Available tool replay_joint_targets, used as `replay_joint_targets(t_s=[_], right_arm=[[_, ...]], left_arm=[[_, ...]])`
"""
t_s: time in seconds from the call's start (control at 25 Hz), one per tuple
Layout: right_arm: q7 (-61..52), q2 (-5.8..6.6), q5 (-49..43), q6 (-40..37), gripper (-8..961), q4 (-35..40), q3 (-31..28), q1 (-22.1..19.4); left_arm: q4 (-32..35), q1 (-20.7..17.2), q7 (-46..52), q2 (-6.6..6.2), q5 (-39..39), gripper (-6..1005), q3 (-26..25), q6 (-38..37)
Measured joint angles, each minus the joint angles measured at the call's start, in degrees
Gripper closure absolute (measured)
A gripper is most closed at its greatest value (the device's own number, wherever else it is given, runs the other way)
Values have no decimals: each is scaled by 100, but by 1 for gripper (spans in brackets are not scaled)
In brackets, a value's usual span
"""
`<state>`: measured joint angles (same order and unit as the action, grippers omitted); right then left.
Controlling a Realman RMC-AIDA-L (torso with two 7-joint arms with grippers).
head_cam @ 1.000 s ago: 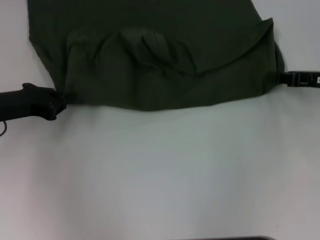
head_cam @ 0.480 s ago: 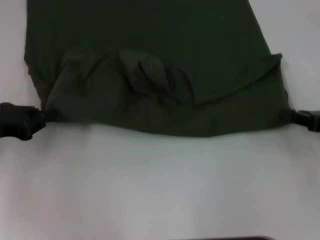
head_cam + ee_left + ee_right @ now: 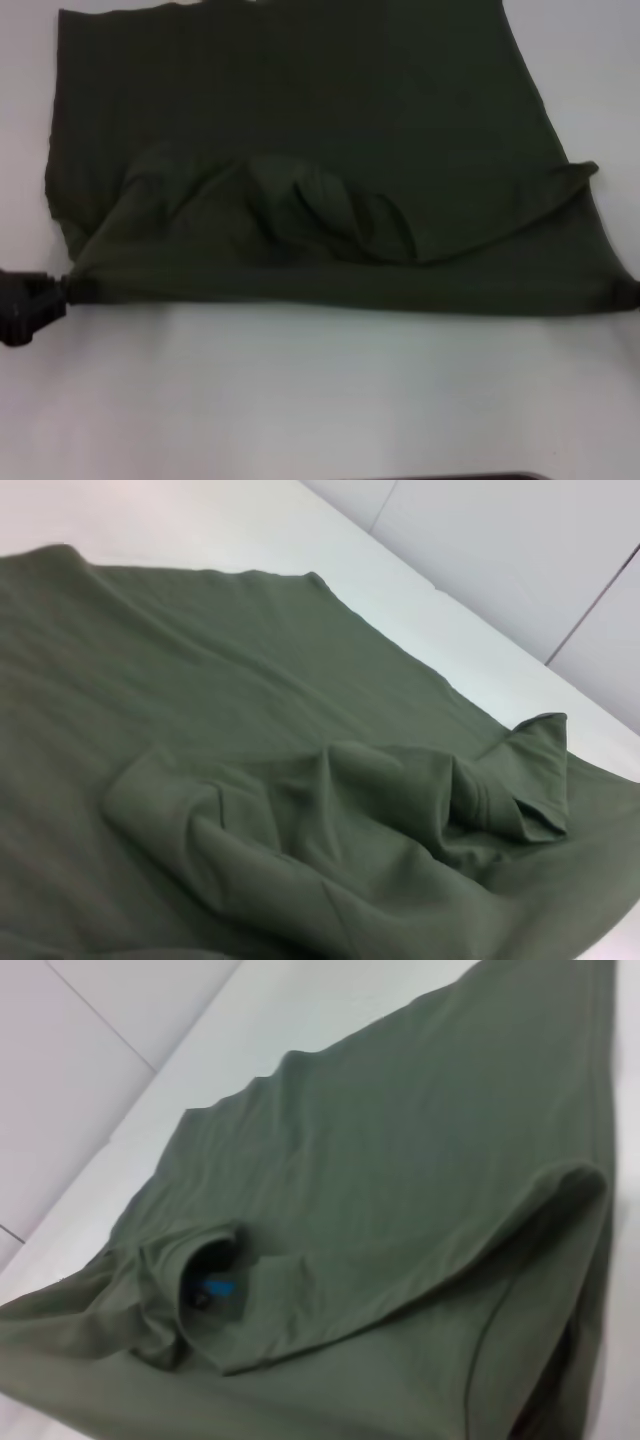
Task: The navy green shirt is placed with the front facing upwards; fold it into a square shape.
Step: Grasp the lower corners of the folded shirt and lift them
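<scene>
Folding step: the dark olive-green soft cotton shirt (image 3: 300,150) lies flat on the white table (image 3: 320,400), its collar end doubled over and stretched along the near edge.
Left gripper (image 3: 25,305): pinching the near left corner; you see cloth bunched at its tip.
Right gripper (image 3: 630,293): at the near right corner, barely in view; grip cannot be told.
Collar (image 3: 210,1285): blue print showing inside.
Next move: you should keep both corners level and taut.
Change: near edge drawn closer to you; both grippers farther apart.

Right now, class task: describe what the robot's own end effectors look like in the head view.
Only the tips show. The left end effector is matte black and blocky with angular edges. The right end effector is a small black sliver at the picture's edge. No cables or markings are visible.
</scene>
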<state>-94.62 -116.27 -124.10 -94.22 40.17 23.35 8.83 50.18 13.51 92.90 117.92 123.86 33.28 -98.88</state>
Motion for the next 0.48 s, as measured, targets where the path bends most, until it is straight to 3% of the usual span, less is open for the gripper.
replay_joint_targets(t_s=[0.48], right_arm=[[377,-48,-444,-241,912,-45,-38,-127]], left_arm=[[-34,-208,26,63,459,945,-97,-408]])
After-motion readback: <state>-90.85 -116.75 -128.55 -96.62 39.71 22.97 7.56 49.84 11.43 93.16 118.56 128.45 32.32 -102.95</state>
